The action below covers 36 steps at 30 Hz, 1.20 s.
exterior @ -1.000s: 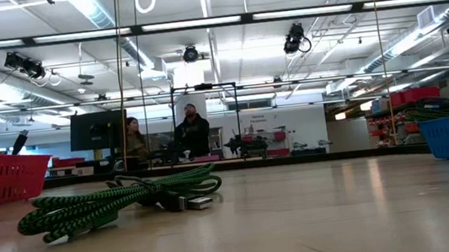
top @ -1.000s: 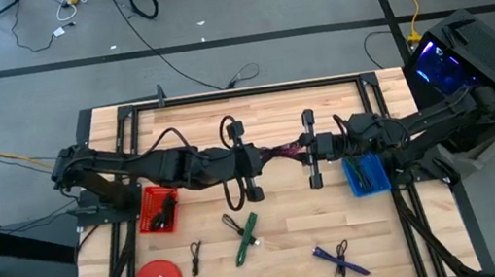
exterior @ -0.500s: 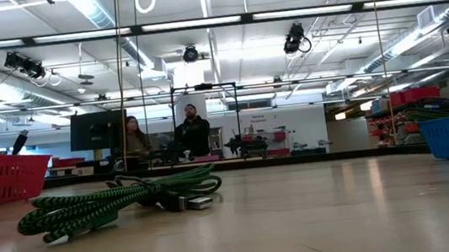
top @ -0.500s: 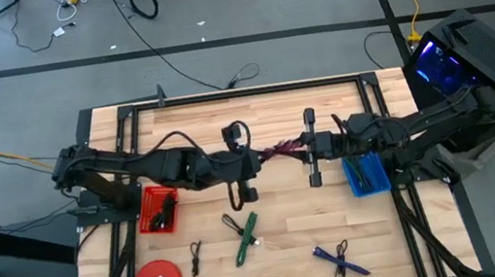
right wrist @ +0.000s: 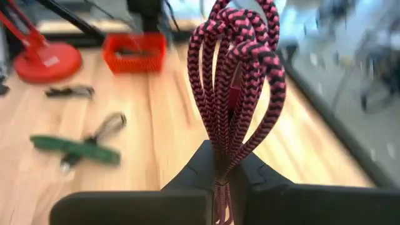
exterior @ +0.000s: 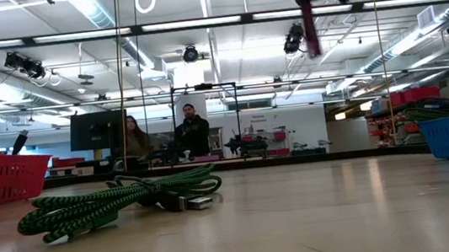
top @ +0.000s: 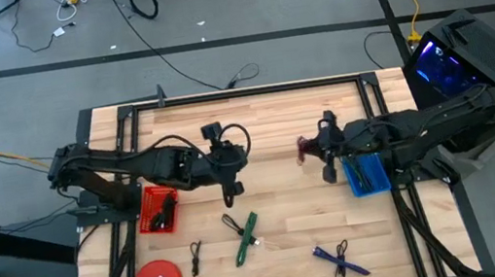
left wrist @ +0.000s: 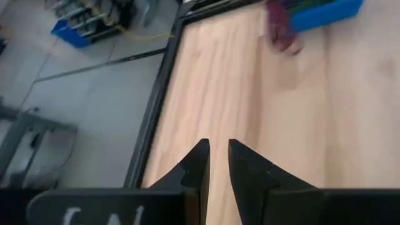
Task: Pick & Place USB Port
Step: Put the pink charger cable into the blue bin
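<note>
My left pincer [left wrist: 214,164] has let go, its fingers a little apart and empty, and pulled back over the desk [top: 268,140]. The pink cable [right wrist: 236,75] now hangs clenched in my right pincer [top: 325,146] alone, near the blue bin [top: 365,174]; dropping it in looks next.

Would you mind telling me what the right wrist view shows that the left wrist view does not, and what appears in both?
Only the right wrist view shows the right gripper shut on the coiled pink cable, the red bin, the green cable and the red round base. Only the left wrist view shows the left gripper, its fingers slightly apart and holding nothing, plus the blue bin at the table's edge. Both share the wooden table and the pink cable, blurred in the left wrist view.
</note>
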Each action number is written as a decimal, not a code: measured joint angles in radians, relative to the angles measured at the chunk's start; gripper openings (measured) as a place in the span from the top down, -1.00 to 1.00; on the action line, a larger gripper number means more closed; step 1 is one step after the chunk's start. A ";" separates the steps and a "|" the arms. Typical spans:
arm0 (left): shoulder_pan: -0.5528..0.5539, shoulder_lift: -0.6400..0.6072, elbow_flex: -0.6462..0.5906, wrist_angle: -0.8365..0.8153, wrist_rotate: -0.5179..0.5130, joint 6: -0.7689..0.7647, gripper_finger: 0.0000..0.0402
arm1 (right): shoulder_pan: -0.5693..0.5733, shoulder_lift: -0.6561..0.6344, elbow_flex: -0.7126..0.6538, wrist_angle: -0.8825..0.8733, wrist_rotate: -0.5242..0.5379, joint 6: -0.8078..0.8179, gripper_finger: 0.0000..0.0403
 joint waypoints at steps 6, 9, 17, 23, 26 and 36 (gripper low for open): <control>0.001 -0.016 0.000 -0.169 -0.020 -0.110 0.68 | 0.021 -0.084 -0.001 -0.321 0.032 0.252 0.94; 0.000 -0.017 0.000 -0.220 -0.019 -0.160 0.68 | 0.037 -0.136 -0.002 -0.463 0.037 0.380 0.94; 0.001 -0.018 0.000 -0.242 -0.019 -0.182 0.68 | 0.101 -0.257 -0.002 -0.815 0.081 0.739 0.94; 0.000 -0.018 0.000 -0.242 -0.016 -0.181 0.68 | 0.165 -0.274 -0.002 -1.009 0.082 0.999 0.94; 0.001 -0.018 0.000 -0.242 -0.016 -0.181 0.68 | 0.193 -0.271 -0.002 -1.041 0.082 1.077 0.94; -0.011 -0.018 0.000 -0.242 -0.016 -0.181 0.68 | 0.286 -0.243 -0.018 -1.126 0.059 1.283 0.94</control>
